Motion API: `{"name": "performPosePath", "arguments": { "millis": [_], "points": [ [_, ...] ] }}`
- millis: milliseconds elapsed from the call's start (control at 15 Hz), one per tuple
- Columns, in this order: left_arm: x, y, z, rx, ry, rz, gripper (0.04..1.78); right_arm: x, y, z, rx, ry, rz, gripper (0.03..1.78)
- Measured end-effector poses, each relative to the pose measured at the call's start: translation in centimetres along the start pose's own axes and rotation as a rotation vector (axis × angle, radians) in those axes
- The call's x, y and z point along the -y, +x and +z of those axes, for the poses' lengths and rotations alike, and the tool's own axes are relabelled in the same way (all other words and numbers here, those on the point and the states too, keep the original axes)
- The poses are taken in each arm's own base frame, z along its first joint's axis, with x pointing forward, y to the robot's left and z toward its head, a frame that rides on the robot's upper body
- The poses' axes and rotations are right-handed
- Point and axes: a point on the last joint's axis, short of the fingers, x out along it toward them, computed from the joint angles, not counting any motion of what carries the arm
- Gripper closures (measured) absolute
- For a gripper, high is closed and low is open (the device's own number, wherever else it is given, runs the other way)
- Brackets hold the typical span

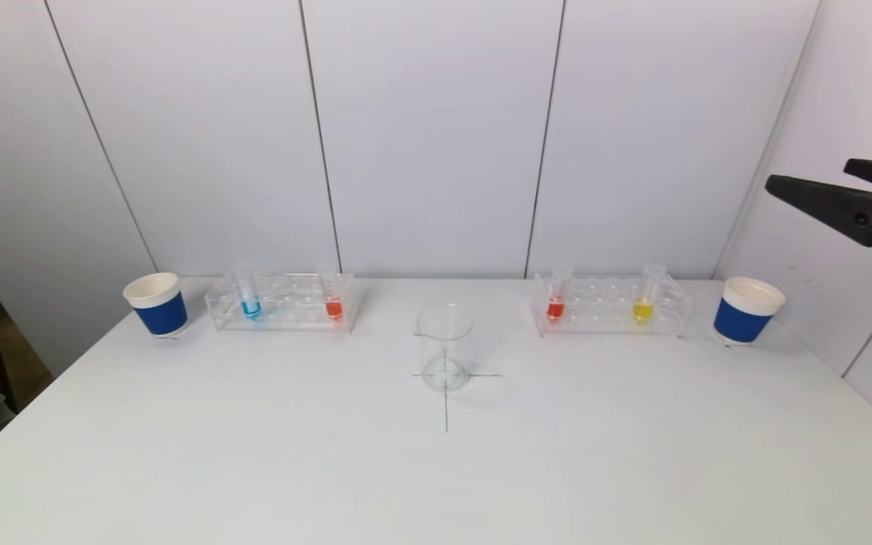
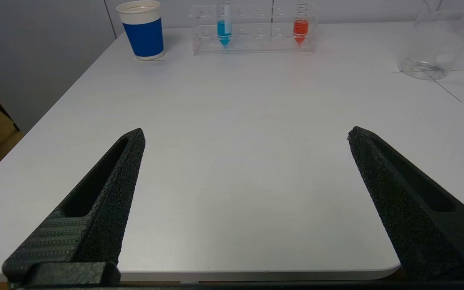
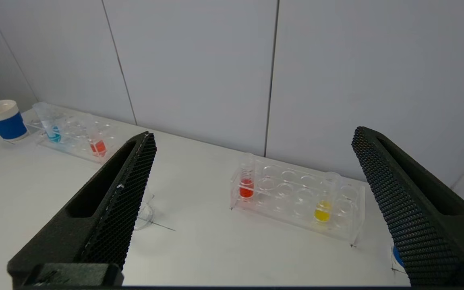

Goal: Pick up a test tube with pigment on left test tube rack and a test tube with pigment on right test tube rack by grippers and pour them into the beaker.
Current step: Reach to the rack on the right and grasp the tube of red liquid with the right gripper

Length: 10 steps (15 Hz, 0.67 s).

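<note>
The empty beaker (image 1: 444, 347) stands at the centre of the head view on the white surface (image 1: 436, 469), over a drawn cross mark.

The left rack (image 1: 282, 302), at centre left of that frame, holds a blue tube (image 1: 247, 295) and a red tube (image 1: 334, 300). The right rack (image 1: 610, 305), at centre right, holds a red-filled tube (image 1: 555, 299) and a yellow tube (image 1: 646, 298). A blue cup (image 1: 157, 304) stands just beside the left rack, and a second blue cup (image 1: 746, 309) stands just beside the right rack.

The right pincer (image 1: 807, 176) is raised at the right edge of the head view, spread and holding nothing. The left pincer (image 2: 246, 135) appears only in the left wrist view, spread wide above the near part of the surface, holding nothing.
</note>
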Motion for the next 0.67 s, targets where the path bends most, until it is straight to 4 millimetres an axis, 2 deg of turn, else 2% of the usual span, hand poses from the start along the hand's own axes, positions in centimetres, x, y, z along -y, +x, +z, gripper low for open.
{"name": "performPosePath", "arguments": {
  "millis": [400, 667],
  "points": [
    [0.0, 0.0, 0.0, 0.000, 0.000, 0.001, 0.06, 1.8, 7.0, -5.5, -0.043, 0.013, 0.011, 0.04],
    [0.0, 0.0, 0.0, 0.000, 0.000, 0.000, 0.06, 2.0, 10.5, -9.1, -0.033, 0.010, 0.028, 0.04]
  ]
}}
